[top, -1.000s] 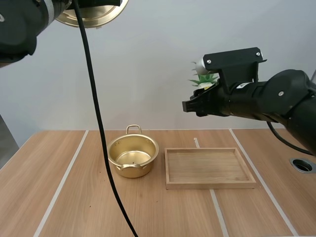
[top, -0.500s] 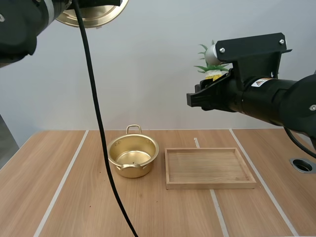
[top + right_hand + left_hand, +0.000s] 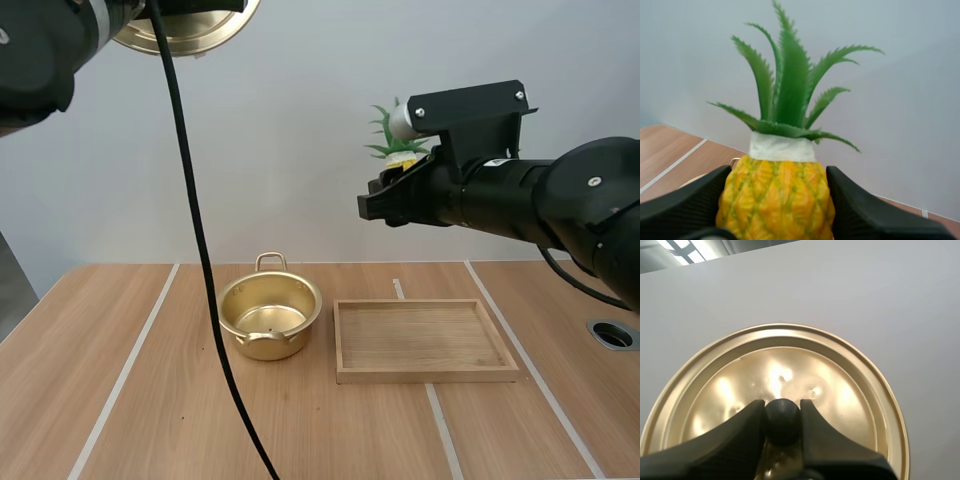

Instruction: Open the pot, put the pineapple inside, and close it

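DESK: Worktop [image 3: 120, 400] layout, and what has moved?

FIELD: Wooden tray [image 3: 420, 374] and open pot [image 3: 290, 335] sit just beside each other, unmoved. The right arm, which rose a moment ago, has swung back leftward. The pineapple [image 3: 398, 152] now rides high, seemingly above the tray's pot-side end and not yet over the pot. Carrying it further toward the pot looks like the next step.

DESK: Lid?

FIELD: Lid [image 3: 190, 30] stays aloft at far left, well apart from the pot.

DESK: Grips?

FIELD: Right gripper [image 3: 780, 175] has its fingers [image 3: 860, 210] wide, clamped on the pineapple's yellow body. Left gripper [image 3: 782, 410] has its fingers [image 3: 735, 435] narrowly parted, pinching the lid's black knob [image 3: 783, 421].
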`<action>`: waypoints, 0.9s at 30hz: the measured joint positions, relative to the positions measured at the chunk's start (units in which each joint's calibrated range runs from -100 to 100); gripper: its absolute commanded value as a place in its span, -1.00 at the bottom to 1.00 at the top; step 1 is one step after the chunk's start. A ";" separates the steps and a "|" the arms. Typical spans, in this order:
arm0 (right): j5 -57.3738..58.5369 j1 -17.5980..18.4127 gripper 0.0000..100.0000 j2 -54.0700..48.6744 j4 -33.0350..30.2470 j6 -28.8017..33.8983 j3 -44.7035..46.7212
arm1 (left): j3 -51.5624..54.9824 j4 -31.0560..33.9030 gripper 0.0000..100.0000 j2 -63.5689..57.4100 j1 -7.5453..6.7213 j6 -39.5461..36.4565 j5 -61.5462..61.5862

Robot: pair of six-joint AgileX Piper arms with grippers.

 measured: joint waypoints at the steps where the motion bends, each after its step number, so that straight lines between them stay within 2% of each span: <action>1: 0.00 0.00 -1.00 0.36 0.58 -0.60 0.00 | 0.00 0.00 -1.00 0.00 0.00 0.00 0.00; 19: 4.79 0.00 -1.00 9.59 18.03 -17.30 0.00 | 0.00 0.00 -1.00 0.00 0.00 0.00 0.00; 27: 4.97 0.91 -1.00 12.31 20.10 -20.18 0.00 | 0.00 0.00 -1.00 0.00 0.00 0.00 0.00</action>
